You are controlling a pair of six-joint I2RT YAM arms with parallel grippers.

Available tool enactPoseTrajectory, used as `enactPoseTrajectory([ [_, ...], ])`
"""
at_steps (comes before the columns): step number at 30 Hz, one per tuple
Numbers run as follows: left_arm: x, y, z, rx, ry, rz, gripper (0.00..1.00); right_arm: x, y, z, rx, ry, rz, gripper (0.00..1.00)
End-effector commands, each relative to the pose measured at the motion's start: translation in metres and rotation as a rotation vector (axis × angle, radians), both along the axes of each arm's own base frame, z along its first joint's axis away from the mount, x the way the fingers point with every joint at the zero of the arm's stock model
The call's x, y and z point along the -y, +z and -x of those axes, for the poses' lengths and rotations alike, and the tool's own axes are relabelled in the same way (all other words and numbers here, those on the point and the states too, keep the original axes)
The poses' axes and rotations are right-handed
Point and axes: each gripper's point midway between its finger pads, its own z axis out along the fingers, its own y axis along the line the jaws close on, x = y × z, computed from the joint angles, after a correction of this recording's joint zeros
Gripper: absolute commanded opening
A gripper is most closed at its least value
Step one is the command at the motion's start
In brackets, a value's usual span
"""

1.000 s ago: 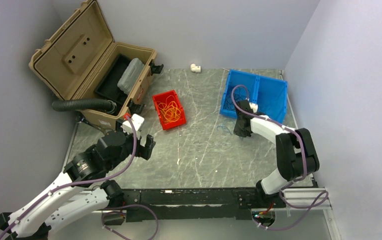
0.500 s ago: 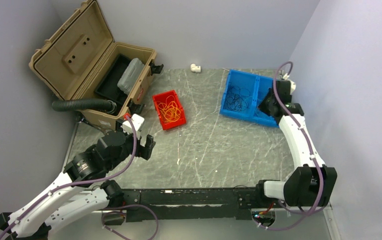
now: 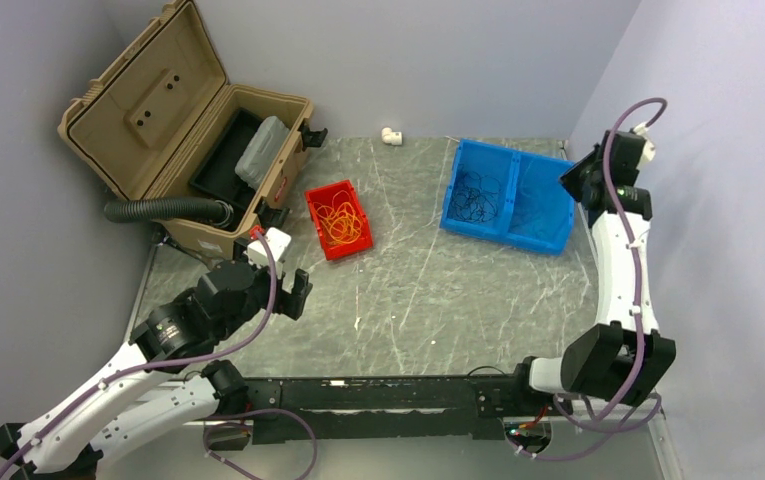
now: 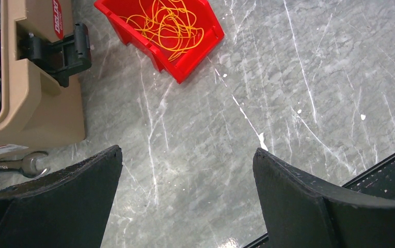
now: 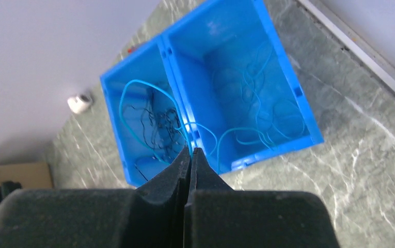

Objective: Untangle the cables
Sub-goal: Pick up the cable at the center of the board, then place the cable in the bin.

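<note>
We see a grey marbled table (image 3: 428, 290). Directly on it: an open tan case (image 3: 143, 105) far left, a red bin (image 3: 346, 250) just beside it, a blue two-compartment bin (image 3: 518, 238) far right, a small white fitting (image 3: 391, 135) at the far edge, and what looks like a wrench (image 4: 27, 164) against the case.

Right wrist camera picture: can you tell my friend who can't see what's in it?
The right hand is pinched shut on a thin blue cable loop, above a two-part blue bin on a grey table. One part holds dark cables, the other loose blue cables.
</note>
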Motion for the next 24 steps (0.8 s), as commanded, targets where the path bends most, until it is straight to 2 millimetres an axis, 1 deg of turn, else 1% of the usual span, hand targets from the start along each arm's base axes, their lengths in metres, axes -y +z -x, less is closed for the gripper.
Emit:
enactPoseTrajectory([
  [1,0.003,0.003,-0.003,0.019,-0.005,0.008,0.99,0.015,0.036,-0.017,0.095,-0.018,-0.059,0.00],
  [4,0.003,0.003,-0.003,0.020,-0.004,0.008,0.99,0.027,0.050,-0.022,0.124,-0.040,-0.073,0.00],
  [6,0.003,0.003,-0.003,0.019,-0.005,0.006,0.99,0.034,0.055,-0.023,0.134,-0.054,-0.077,0.00],
  [8,0.002,0.003,-0.003,0.020,-0.003,0.007,0.99,0.036,0.052,-0.024,0.124,-0.059,-0.080,0.00],
  [10,0.002,0.003,-0.003,0.020,-0.004,0.007,0.99,0.037,0.043,-0.025,0.110,-0.065,-0.091,0.00],
  [13,0.003,0.003,-0.003,0.020,-0.007,0.009,0.99,0.039,0.022,-0.027,0.089,-0.077,-0.115,0.00],
  [15,0.003,0.003,-0.003,0.019,-0.007,0.008,0.99,0.042,0.004,-0.031,0.076,-0.092,-0.122,0.00],
  [18,0.004,0.002,-0.003,0.015,-0.008,0.004,0.99,0.049,-0.032,-0.040,0.007,-0.117,-0.139,0.00],
  [22,0.002,0.002,-0.003,0.019,-0.003,0.005,0.99,0.054,-0.075,-0.047,-0.082,-0.141,-0.163,0.00],
  [23,0.002,0.002,-0.003,0.018,-0.001,0.005,0.99,0.054,-0.083,-0.048,-0.096,-0.144,-0.168,0.05],
  [24,0.002,0.002,-0.003,0.020,-0.001,0.005,0.99,0.055,-0.088,-0.049,-0.103,-0.144,-0.170,0.14],
])
